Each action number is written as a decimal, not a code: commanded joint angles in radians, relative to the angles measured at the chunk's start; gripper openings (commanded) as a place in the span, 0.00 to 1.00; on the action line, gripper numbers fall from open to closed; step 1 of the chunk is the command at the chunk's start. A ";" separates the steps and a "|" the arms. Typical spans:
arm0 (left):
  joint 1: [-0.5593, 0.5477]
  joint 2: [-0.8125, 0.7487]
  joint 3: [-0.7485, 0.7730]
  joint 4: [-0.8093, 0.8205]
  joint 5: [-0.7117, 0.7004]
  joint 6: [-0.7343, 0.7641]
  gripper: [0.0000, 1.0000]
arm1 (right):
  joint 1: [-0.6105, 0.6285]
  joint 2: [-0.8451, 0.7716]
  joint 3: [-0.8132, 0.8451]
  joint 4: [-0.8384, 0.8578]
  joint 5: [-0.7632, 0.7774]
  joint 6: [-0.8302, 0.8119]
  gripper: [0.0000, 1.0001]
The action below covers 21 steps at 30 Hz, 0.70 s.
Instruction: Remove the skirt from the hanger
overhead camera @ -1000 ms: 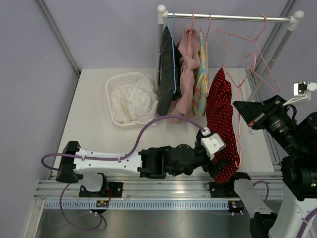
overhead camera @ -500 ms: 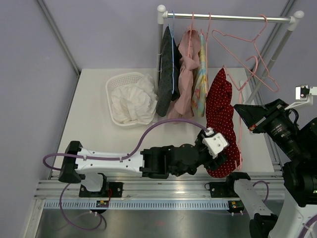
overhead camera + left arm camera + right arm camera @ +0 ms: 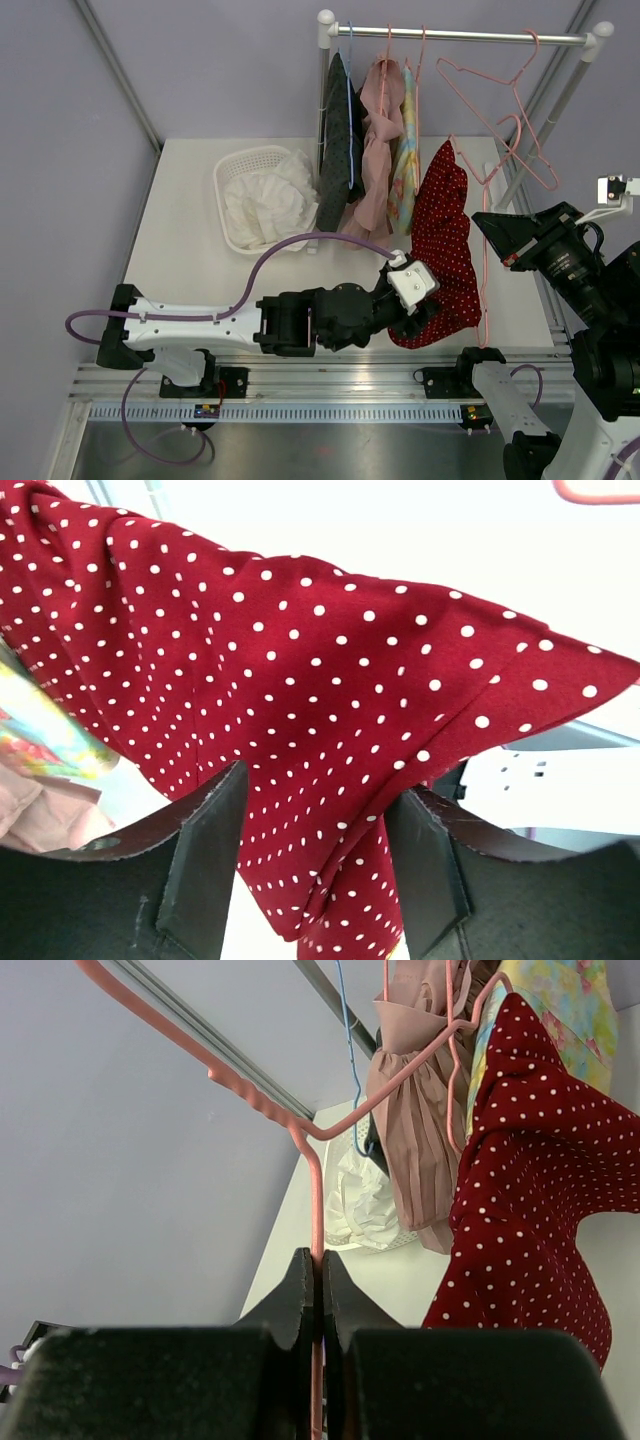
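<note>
Overhead, white table (image 3: 190, 260), lavender walls (image 3: 200, 70), clothes rail (image 3: 460, 35), red skirt (image 3: 445, 230), pink hanger (image 3: 318, 1200).

Holding on at the right side only, nothing slack there.
Lies low with the left arm (image 3: 200, 325), stretched from lower left to lower centre, left gripper (image 3: 315, 830) part open around a fold of skirt (image 3: 300, 680); rears up at the right edge with the right arm (image 3: 590, 300), right gripper (image 3: 320, 1290) clamped tight on the hanger (image 3: 318, 1190) wire.

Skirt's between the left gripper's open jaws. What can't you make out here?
- Top view: left gripper fingertips, buried under the red polka-dot skirt.
- Right wrist: hook of the pink hanger, cut off by the top edge.
- Right wrist: how the skirt's top attaches to it, covered by fabric folds.
</note>
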 commanded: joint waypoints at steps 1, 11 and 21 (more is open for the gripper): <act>0.006 -0.027 -0.005 0.073 0.040 0.002 0.57 | 0.005 -0.008 0.014 0.063 -0.020 -0.008 0.00; 0.006 -0.067 -0.017 0.033 0.082 -0.012 0.76 | 0.005 -0.011 -0.004 0.075 -0.023 -0.001 0.00; 0.006 -0.039 -0.014 0.037 0.106 -0.025 0.84 | 0.005 -0.002 -0.004 0.081 -0.025 -0.006 0.00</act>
